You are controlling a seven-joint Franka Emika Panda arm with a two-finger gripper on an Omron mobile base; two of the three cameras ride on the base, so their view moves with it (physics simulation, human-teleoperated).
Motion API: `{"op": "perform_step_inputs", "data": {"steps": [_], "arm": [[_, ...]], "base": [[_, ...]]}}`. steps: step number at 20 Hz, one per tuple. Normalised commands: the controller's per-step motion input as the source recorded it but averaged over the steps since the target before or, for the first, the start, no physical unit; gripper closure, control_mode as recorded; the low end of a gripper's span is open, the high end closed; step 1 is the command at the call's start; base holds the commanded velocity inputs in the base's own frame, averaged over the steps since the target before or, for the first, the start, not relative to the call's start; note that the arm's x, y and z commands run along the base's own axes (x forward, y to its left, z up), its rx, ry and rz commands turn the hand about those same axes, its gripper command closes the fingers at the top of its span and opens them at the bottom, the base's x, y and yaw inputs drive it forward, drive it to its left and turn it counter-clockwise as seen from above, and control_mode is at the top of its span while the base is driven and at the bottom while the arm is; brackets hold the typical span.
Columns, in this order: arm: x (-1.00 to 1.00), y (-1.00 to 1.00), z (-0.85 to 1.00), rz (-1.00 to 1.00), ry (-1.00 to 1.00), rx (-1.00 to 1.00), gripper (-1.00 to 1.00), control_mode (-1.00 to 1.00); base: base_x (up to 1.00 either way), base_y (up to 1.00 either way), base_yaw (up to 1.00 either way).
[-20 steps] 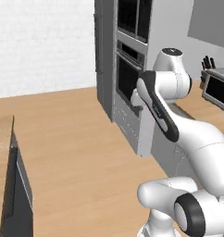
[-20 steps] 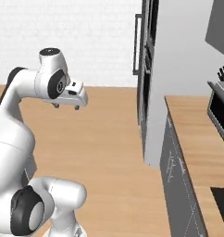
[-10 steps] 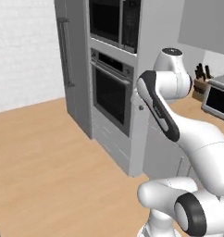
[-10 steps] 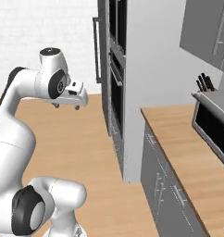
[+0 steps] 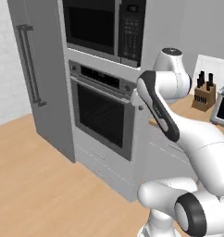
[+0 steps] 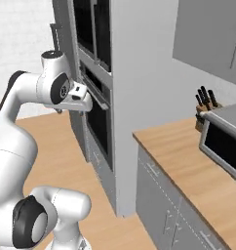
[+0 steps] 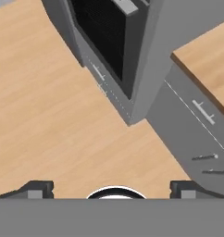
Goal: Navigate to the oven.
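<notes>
Just ahead of the claw, the oven is set in a tall grey cabinet, its dark glass door shut. A microwave is mounted above it. The claw is held wide apart, nothing between its tips. A wooden counter with a knife block is seen beyond, to one side.

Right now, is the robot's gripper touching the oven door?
Apart. In the hand view the gripper hangs open over bare wood floor, and the oven stands well beyond its fingertips.
</notes>
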Motion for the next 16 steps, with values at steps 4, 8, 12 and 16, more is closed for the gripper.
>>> {"op": "perform_step_inputs", "data": {"steps": [4,8,12,16], "arm": [[0.0,0.0,0.0,0.0,0.0,0.0,-1.0,1.0],[0.0,0.0,0.0,0.0,0.0,0.0,-1.0,1.0],[0.0,0.0,0.0,0.0,0.0,0.0,-1.0,1.0],[0.0,0.0,0.0,0.0,0.0,0.0,-1.0,1.0]], "base": [[0.67,0.83,-0.4],[0.39,0.93,-0.38],[0.33,0.95,-0.46],[0.47,0.81,-0.51]]}}
